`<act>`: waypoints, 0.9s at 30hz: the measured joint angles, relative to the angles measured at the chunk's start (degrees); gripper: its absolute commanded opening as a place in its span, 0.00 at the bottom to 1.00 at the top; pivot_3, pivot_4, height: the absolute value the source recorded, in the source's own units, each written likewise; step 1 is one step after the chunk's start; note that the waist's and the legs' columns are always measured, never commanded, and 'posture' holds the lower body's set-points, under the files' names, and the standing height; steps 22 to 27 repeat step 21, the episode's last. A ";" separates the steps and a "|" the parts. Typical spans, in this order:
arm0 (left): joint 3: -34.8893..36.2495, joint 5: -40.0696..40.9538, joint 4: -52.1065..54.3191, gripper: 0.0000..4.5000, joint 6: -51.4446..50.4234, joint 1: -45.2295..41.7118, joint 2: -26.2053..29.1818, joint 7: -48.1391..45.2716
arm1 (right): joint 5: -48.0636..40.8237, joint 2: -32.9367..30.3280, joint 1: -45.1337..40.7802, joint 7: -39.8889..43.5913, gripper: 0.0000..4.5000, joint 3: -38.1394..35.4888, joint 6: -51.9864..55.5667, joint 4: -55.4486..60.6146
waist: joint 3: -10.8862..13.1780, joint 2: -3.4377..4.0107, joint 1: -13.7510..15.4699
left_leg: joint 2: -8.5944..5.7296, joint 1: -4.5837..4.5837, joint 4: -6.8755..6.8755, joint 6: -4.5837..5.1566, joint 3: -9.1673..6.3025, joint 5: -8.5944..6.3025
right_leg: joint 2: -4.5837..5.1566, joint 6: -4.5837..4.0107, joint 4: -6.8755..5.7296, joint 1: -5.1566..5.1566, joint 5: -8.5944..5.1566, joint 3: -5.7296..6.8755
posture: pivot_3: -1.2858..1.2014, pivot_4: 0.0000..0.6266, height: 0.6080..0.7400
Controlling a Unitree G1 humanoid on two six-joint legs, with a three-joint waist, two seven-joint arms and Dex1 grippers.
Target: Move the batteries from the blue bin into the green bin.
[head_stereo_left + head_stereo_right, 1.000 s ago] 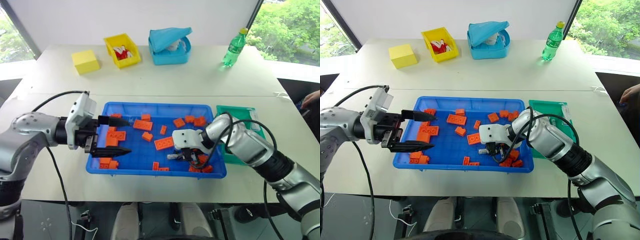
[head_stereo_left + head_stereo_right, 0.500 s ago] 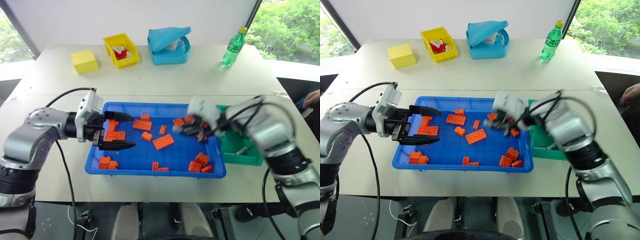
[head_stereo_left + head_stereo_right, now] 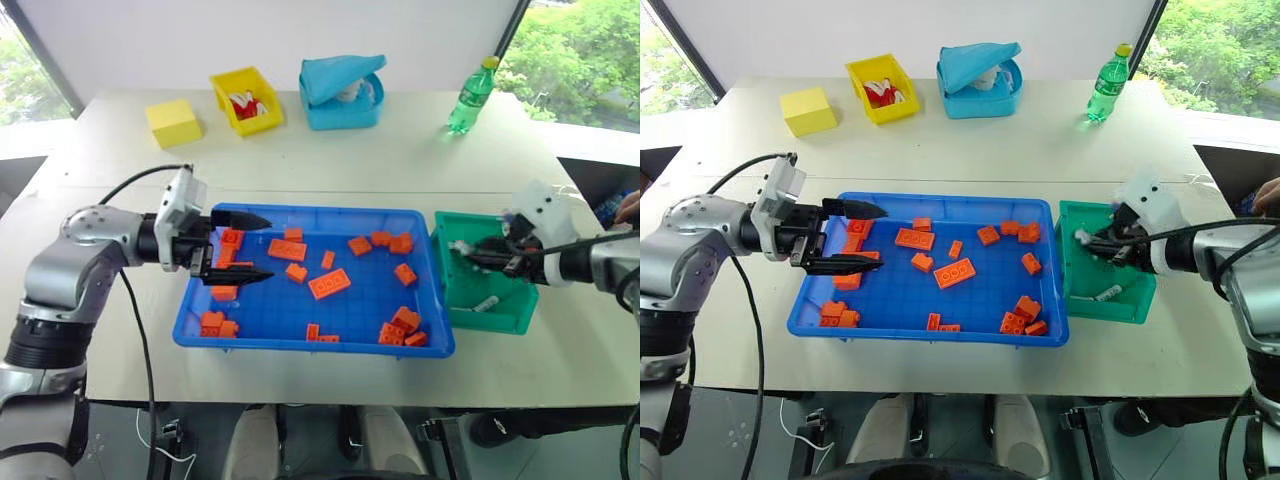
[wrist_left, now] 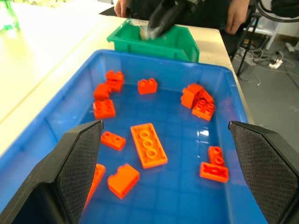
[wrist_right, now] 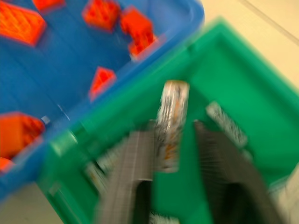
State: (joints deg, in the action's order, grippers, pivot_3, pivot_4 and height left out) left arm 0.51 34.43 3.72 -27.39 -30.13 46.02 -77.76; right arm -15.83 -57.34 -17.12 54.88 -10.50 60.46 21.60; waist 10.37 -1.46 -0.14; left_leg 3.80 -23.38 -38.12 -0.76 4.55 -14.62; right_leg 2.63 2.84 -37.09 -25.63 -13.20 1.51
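Right wrist view: battery [image 5: 170, 123] over green bin [image 5: 243, 88].

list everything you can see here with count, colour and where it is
blue bin: one, bright blue, table centre
toy bricks: many, orange, scattered in the blue bin
green bin: one, teal-green, beside the blue bin's right end
batteries: several, silver-grey, in the green bin; one between the right end effector's fingers
yellow bin: one, far side
yellow block: one, far left
light-blue tub: one, far centre
bottle: one, green, far right
left end effector: open, over the blue bin's left end
right end effector: over the green bin
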 measured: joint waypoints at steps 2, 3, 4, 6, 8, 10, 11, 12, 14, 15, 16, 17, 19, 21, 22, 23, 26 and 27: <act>-0.17 -0.18 -0.69 1.00 0.05 0.00 -0.10 -0.03 | -0.05 0.00 0.30 -1.13 0.89 0.06 -1.55 -0.06 | 0.00 0.00 -0.35 | 0.00 -0.01 0.00 0.00 -0.03 0.00 | 0.00 0.00 0.00 0.00 0.00 0.01 | 0.52 0.24 0.97; -0.17 -0.17 -0.69 1.00 0.06 0.00 -0.11 -0.04 | -0.11 0.00 0.16 -1.56 0.99 0.03 -2.32 -0.29 | 0.00 -0.01 -0.50 | 0.00 -0.01 0.00 0.00 -0.03 0.00 | 0.00 0.00 0.00 0.00 0.00 0.01 | 0.52 0.24 0.97; -0.17 -0.18 -0.69 1.00 0.08 0.01 -0.10 -0.08 | -0.24 -0.05 0.08 -1.62 0.99 -0.12 -3.44 -0.95 | 0.00 -0.01 -0.56 | 0.00 -0.01 0.00 0.00 -0.02 0.00 | 0.00 0.00 0.00 0.00 0.00 0.01 | 0.52 0.24 0.97; -0.15 -0.18 -0.69 1.00 0.17 0.07 -0.04 -0.26 | -0.81 -0.34 -0.02 -0.88 0.99 -0.63 -5.51 -2.10 | 0.00 0.00 -0.54 | 0.00 -0.01 0.00 0.00 -0.02 0.00 | 0.00 0.00 0.00 0.00 0.00 0.01 | 0.52 0.24 0.97; -0.08 -0.25 -0.74 1.00 0.25 0.46 0.74 -0.76 | -2.91 -2.62 0.57 4.52 0.99 -2.91 -12.26 -4.19 | 0.05 0.05 -0.52 | 0.00 -0.01 0.01 0.00 -0.02 0.00 | 0.00 0.02 0.01 0.00 -0.01 0.01 | 0.52 0.24 0.97; 0.48 -0.42 -1.05 1.00 0.36 1.13 2.92 -1.73 | -5.01 -6.06 2.32 12.07 0.99 -7.22 -19.91 -7.30 | 0.06 0.03 -0.49 | 0.00 -0.01 0.04 0.01 -0.03 -0.01 | -0.01 0.04 0.03 0.00 -0.03 0.03 | 0.52 0.24 0.97; 0.80 -0.56 -1.56 1.00 0.39 1.37 4.04 -2.21 | -5.32 -7.44 3.09 14.71 0.99 -8.63 -22.59 -8.95 | 0.06 0.03 -0.48 | 0.00 0.00 0.04 0.02 -0.03 -0.01 | -0.01 0.05 0.03 0.01 -0.03 0.04 | 0.52 0.24 0.97; 1.28 -0.75 -2.49 1.00 0.60 1.67 5.84 -2.95 | -5.36 -9.14 4.15 18.15 0.99 -9.89 -26.80 -12.25 | 0.06 0.02 -0.49 | 0.01 0.00 0.04 0.02 -0.03 -0.01 | 0.00 0.03 0.05 0.02 -0.05 0.05 | 0.52 0.24 0.97; 2.99 -1.34 -4.72 1.00 1.35 2.74 8.53 -4.37 | -5.03 -10.72 5.99 22.57 0.99 -10.98 -33.08 -18.12 | 0.06 0.02 -0.53 | 0.01 0.03 0.04 0.02 -0.01 -0.01 | 0.01 -0.10 0.06 0.06 -0.13 0.05 | 0.52 0.24 0.97; 3.82 -1.60 -6.75 1.00 1.91 3.27 10.42 -5.19 | -4.81 -11.32 6.86 24.93 0.99 -11.13 -36.19 -22.14 | 0.06 0.02 -0.57 | 0.01 0.03 0.03 0.02 0.01 -0.01 | 0.02 -0.11 0.06 0.05 -0.13 0.05 | 0.52 0.24 0.97; 5.09 -1.99 -8.60 1.00 2.08 3.83 11.89 -5.88 | -4.58 -11.41 7.46 26.44 0.99 -11.43 -38.09 -25.33 | 0.06 0.02 -0.66 | 0.01 0.05 0.03 0.02 0.03 -0.01 | 0.02 -0.12 0.05 0.05 -0.13 0.03 | 0.52 0.24 0.97; 6.07 -2.21 -10.19 1.00 2.47 4.19 13.10 -6.45 | -4.55 -11.42 7.59 27.76 0.99 -11.44 -39.81 -28.16 | 0.06 0.03 -0.76 | 0.01 0.06 0.03 0.02 0.03 -0.01 | 0.02 -0.12 0.04 0.05 -0.13 0.03 | 0.52 0.24 0.97; 7.97 -2.55 -12.40 1.00 3.24 4.87 14.73 -7.21 | -4.41 -11.44 7.70 29.35 0.99 -11.42 -42.52 -32.36 | 0.07 0.06 -0.79 | 0.01 0.08 0.03 0.02 0.03 -0.01 | 0.02 -0.12 0.02 0.05 -0.13 0.03 | 0.52 0.24 0.97; 9.57 -2.73 -14.16 1.00 4.09 5.55 15.54 -7.30 | -3.51 -11.45 7.69 29.62 0.99 -11.05 -45.06 -34.61 | 0.07 0.08 -0.76 | 0.02 0.08 0.03 0.02 0.03 -0.01 | 0.02 -0.12 0.01 0.05 -0.13 0.03 | 0.52 0.24 0.97; 9.57 -2.73 -14.16 1.00 4.09 5.55 15.54 -7.30 | -3.51 -11.45 7.69 29.62 0.99 -11.05 -45.06 -34.61 | 0.07 0.08 -0.76 | 0.02 0.08 0.03 0.02 0.03 -0.01 | 0.02 -0.12 0.01 0.05 -0.13 0.03 | 0.52 0.24 0.97; 9.57 -2.73 -14.16 1.00 4.09 5.55 15.54 -7.30 | -3.51 -11.45 7.69 29.62 0.99 -11.05 -45.06 -34.61 | 0.07 0.08 -0.76 | 0.02 0.08 0.03 0.02 0.03 -0.01 | 0.02 -0.12 0.01 0.05 -0.13 0.03 | 0.52 0.24 0.97; 9.57 -2.73 -14.16 1.00 4.09 5.55 15.54 -7.30 | -3.51 -11.45 7.69 29.62 0.99 -11.05 -45.06 -34.61 | 0.07 0.08 -0.76 | 0.02 0.08 0.03 0.02 0.03 -0.01 | 0.02 -0.12 0.01 0.05 -0.13 0.03 | 0.52 0.24 0.97; 9.57 -2.73 -14.16 1.00 4.09 5.55 15.54 -7.30 | -3.51 -11.45 7.69 29.62 0.99 -11.05 -45.06 -34.61 | 0.07 0.08 -0.76 | 0.02 0.08 0.03 0.02 0.03 -0.01 | 0.02 -0.12 0.01 0.05 -0.13 0.03 | 0.52 0.24 0.97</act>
